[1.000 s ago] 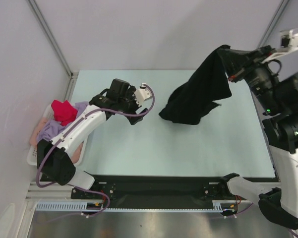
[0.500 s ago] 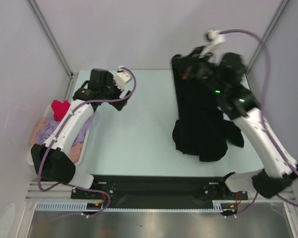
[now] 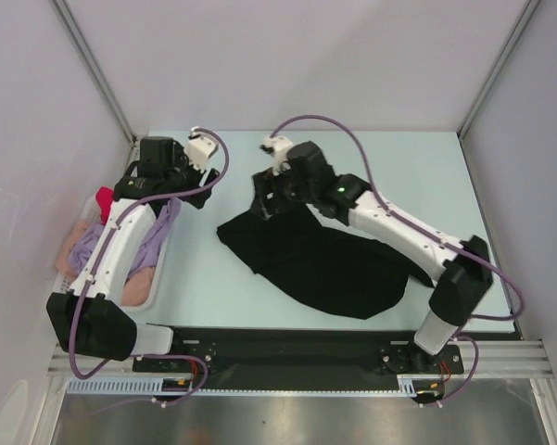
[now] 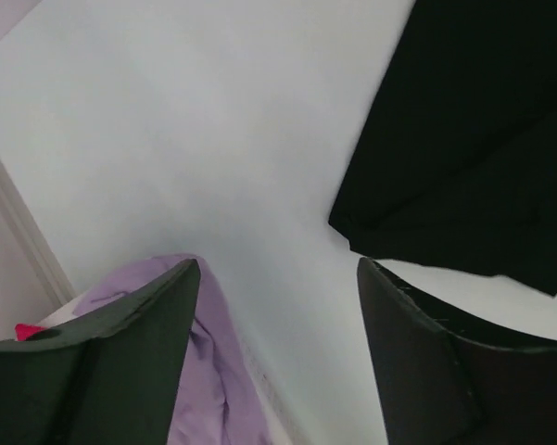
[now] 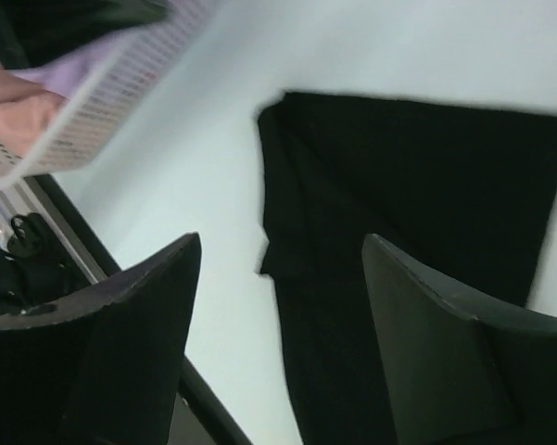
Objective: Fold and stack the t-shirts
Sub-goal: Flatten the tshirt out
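Note:
The black t-shirt (image 3: 324, 264) lies crumpled and partly spread on the table's middle. My right gripper (image 3: 262, 204) hovers over its far left edge, open and holding nothing. In the right wrist view the black t-shirt (image 5: 417, 185) shows beneath my right gripper (image 5: 283, 306). My left gripper (image 3: 202, 193) hangs open by the basket's far end, apart from the black cloth. Its wrist view shows my left gripper (image 4: 278, 315) over bare table, the lavender t-shirt (image 4: 213, 371) under one finger and the black t-shirt (image 4: 473, 139) beyond. The red t-shirt (image 3: 104, 199), lavender t-shirt (image 3: 162, 227) and pale pink t-shirt (image 3: 74, 250) sit in the basket.
A white lattice basket (image 3: 141, 295) stands off the table's left edge, also seen as the basket (image 5: 102, 111) in the right wrist view. A black rail (image 3: 287, 345) runs along the near edge. Grey walls and metal posts close in the back and sides.
My right gripper has let go of the black t-shirt, which dropped from hanging to lying on the table. The right arm swung down and left. My left gripper drew back toward the basket.

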`<state>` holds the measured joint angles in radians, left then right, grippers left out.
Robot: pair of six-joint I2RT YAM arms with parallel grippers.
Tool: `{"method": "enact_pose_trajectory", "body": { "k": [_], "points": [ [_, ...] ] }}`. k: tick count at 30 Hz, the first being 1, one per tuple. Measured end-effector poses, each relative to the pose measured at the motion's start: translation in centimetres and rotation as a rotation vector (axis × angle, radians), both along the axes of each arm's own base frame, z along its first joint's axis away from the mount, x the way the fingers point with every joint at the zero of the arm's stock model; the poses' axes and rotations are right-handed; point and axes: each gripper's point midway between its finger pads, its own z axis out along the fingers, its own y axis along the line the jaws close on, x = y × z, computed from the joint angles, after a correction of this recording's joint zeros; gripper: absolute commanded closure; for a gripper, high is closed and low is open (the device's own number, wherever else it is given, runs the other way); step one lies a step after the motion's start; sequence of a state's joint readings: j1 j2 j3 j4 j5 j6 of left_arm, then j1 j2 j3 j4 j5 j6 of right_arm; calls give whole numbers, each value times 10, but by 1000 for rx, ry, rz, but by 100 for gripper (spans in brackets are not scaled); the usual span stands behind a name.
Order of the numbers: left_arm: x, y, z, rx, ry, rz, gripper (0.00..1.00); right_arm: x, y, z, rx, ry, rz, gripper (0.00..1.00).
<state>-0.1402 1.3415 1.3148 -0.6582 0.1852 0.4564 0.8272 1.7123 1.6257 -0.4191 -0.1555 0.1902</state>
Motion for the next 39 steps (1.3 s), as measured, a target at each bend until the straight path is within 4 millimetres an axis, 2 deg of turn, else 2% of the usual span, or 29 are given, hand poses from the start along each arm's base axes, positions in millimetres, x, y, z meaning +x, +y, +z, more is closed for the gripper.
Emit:
{"method": "enact_pose_trajectory", "body": {
  "k": [2,4,7,8,10,13,14,16,18,20,22,26,27,29,30,32,33,35,36,39],
  "points": [
    [-8,-8,-13,9,35,-43,29,10,-47,-7,-7,22,-94,28],
    [-19,-24,-32,35,76,-117,26,30,-109,-15,-16,37,-255,34],
    [-48,-64,-65,87,142,-287,18,46,-200,-37,-40,86,-505,35],
    [-60,-78,-76,105,168,-351,17,46,-228,-50,-54,114,-586,35],
    [-80,-104,-94,140,208,-469,16,38,-270,-80,-86,182,-700,33],
    [-95,-126,-120,195,249,-583,13,15,-310,-134,-139,313,-814,27],
    [-96,-129,-126,208,259,-602,12,13,-318,-140,-144,330,-836,27],
    [-102,-138,-145,248,298,-649,13,0,-333,-166,-165,407,-890,18],
    [-103,-141,-162,285,332,-669,15,-7,-345,-182,-187,452,-931,12],
    [-104,-142,-178,315,359,-681,14,-11,-355,-194,-210,480,-972,9],
    [-106,-137,-190,343,373,-683,19,-12,-364,-199,-230,488,-1007,7],
    [-111,-128,-206,379,396,-682,49,-15,-377,-206,-252,493,-1059,9],
    [-111,-127,-208,382,400,-682,60,-16,-381,-208,-252,495,-1070,11],
    [-109,-127,-211,388,399,-683,69,-19,-385,-212,-257,502,-1085,15],
    [-108,-127,-211,386,397,-679,80,-21,-388,-215,-262,509,-1095,22],
    [-107,-128,-210,378,393,-672,95,-25,-394,-220,-265,520,-1117,34],
    [-106,-129,-210,371,392,-670,100,-27,-397,-222,-265,525,-1127,56],
    [-104,-128,-208,362,394,-663,100,-29,-402,-225,-263,532,-1143,81],
    [-103,-128,-206,356,395,-659,100,-29,-403,-225,-261,533,-1146,99],
    [-96,-129,-195,317,400,-636,100,-26,-404,-222,-243,525,-1158,100]
  ]
}}
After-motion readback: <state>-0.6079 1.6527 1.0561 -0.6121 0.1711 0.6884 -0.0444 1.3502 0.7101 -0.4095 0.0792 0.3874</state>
